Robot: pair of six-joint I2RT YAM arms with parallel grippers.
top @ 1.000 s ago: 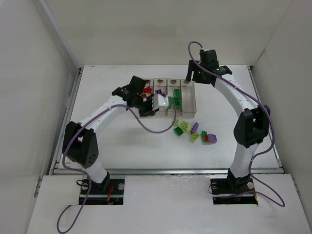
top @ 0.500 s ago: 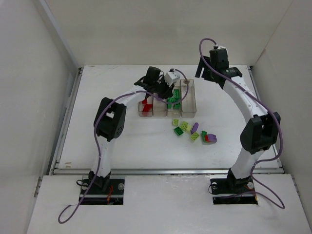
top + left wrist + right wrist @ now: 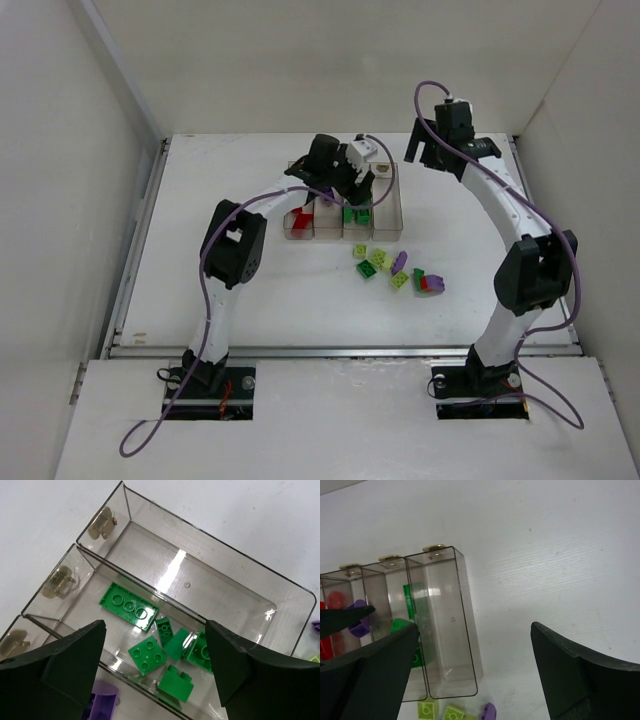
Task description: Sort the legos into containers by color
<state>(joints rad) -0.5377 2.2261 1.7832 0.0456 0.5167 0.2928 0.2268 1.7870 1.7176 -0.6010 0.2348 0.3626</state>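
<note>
We found the light bright, even and diffuse over the white table (image 3: 250, 290); shadows on it were faint and soft-edged; in the left wrist view white glare streaked the smoky containers (image 3: 225, 595); the green legos (image 3: 150, 652) there were sharp, while the dark fingers (image 3: 65, 670) close to the lens looked slightly soft.

A white table (image 3: 200, 280) sits boxed in by plain white walls (image 3: 60, 150) under even, soft light.

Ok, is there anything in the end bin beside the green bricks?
No, the end bin shows a bare floor in the left wrist view; the green bricks lie in the next bin over.
</note>
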